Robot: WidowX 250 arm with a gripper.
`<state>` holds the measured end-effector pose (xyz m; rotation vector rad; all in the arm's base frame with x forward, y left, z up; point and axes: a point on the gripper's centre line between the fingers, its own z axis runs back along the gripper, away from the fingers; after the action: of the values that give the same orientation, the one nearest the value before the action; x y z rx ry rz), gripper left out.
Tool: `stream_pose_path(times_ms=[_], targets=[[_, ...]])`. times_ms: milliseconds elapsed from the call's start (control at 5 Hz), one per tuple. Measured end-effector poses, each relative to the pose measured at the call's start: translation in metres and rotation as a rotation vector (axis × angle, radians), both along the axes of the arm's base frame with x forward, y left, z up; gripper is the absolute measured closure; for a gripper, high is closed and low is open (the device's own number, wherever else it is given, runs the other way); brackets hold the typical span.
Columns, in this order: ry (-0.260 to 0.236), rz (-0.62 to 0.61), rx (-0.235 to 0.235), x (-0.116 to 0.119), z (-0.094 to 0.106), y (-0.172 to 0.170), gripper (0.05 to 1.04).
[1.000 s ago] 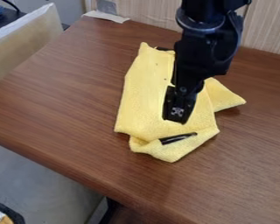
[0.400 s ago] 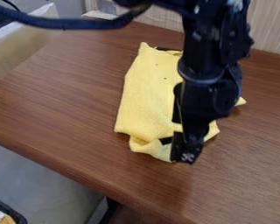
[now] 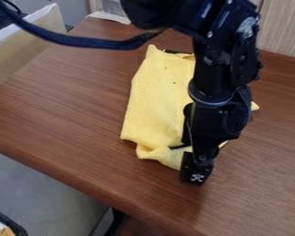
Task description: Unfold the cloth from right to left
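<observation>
- The table (image 3: 63,106) carries the cloth, which lies around the middle of the view, near the back wall (image 3: 285,34).
- The arm (image 3: 219,78) shows the big change: a second ago it hangs over the middle of the cloth, and now it has swung toward the near edge of the table, crossing the cloth's right side and hiding much of it.
- The cloth (image 3: 156,101) is yellow and still folded. Its long left edge, far corner and near left corner keep their places from the earlier frames, so the move has brought no unfolding that I can see. What the layers do behind the arm is hidden.
- The claw (image 3: 193,176) has come down the view from over the cloth to its near right corner, and its tip now sits just past the near edge. Whether it is apart, together or clamped on the fabric, I cannot tell. The place suggests a try at this corner; a sweep to the left would then have to carry the top layer over.
- The flap (image 3: 255,106) at the right peeks out beside the arm, its tip about where it was.
- The dark strip (image 3: 179,147) by the near fold shows less than it did, so the fold may have shifted slightly. The risk is pinching several layers and dragging the whole bundle.
</observation>
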<state>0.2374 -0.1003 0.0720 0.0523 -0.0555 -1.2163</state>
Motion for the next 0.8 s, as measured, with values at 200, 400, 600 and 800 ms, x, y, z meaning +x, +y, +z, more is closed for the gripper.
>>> stream_pose_path(times_ms=[200,400,600,800], targets=[[0.003,-0.008,0.003,0.0048,-0.0011,0.0013,0.355],[-0.001,-0.012,0.005,0.0071,-0.0005,0.0023,0.646],[0.001,-0.017,0.001,0.0070,-0.0009,0.0019,0.861],[-0.003,-0.017,0.001,0.0066,0.0011,0.0019,0.970]])
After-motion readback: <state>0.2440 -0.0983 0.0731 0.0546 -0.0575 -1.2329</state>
